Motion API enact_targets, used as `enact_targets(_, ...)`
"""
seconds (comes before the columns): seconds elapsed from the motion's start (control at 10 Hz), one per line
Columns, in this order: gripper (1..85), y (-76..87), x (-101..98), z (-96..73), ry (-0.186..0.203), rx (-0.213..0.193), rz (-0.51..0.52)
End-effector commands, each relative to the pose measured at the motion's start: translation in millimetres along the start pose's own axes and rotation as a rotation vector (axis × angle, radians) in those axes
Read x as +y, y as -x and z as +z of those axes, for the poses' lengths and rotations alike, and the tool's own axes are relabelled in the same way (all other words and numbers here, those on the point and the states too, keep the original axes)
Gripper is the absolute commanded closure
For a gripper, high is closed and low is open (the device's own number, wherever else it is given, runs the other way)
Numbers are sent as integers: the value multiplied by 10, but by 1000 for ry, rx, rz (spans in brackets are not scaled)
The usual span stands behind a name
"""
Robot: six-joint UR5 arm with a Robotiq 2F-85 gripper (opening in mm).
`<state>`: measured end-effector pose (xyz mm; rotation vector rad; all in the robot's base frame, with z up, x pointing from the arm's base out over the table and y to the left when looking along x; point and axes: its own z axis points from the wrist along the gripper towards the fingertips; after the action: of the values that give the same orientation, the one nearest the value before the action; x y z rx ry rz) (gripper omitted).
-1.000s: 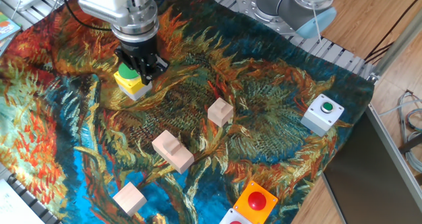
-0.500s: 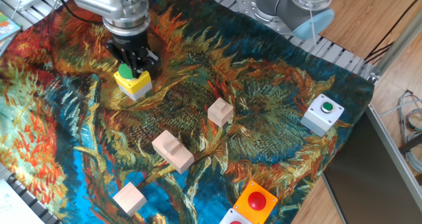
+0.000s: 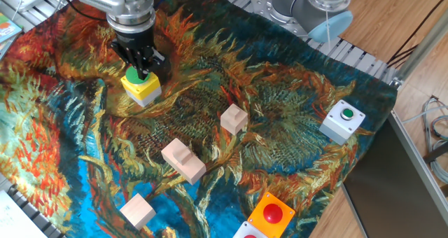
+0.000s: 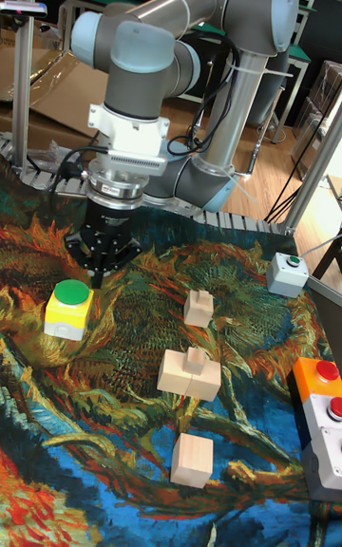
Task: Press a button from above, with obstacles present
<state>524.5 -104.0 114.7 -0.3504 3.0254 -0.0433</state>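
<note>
The button (image 3: 142, 85) is a round green cap on a yellow cube housing with a grey base, standing upright with its cap facing up; being cube-like, it shows no clear long axis. It sits toward the far left of the patterned cloth (image 3: 294, 154) covering the bench. The gripper (image 4: 101, 272) hangs point-down above and just beside it, holding nothing (its fingertips look drawn together, though I cannot tell whether they touch). Three pale wooden blocks (image 3: 183, 160) lie in a loose line nearer the camera, the middle one ridged. One green button on a grey-white box (image 3: 342, 121) stands far right.
</note>
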Motion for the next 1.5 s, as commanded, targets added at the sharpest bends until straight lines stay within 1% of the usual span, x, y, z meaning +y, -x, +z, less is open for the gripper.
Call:
enact_targets(0.0, 780, -78, -172, 20, -8, 1, 26)
enact_targets(0.1, 777, -140, -229, 48, -2, 5, 19)
enact_targets(0.2, 777, -172, -257, 69, 4, 0, 14)
enact_targets(0.3, 767, -171, -245, 71, 13, -5, 13)
enact_targets(0.5, 767, -154, -241, 71, 14, -12, 10)
enact_targets(0.6, 767, -154, -257, 71, 8, -12, 8)
enact_targets(0.8, 767, -168, -310, 131, 0, -4, 3)
enact_targets(1.2, 767, -188, -311, 256, 16, -17, 8)
enact_targets(1.4, 767, -176, -290, 270, 22, -18, 8)
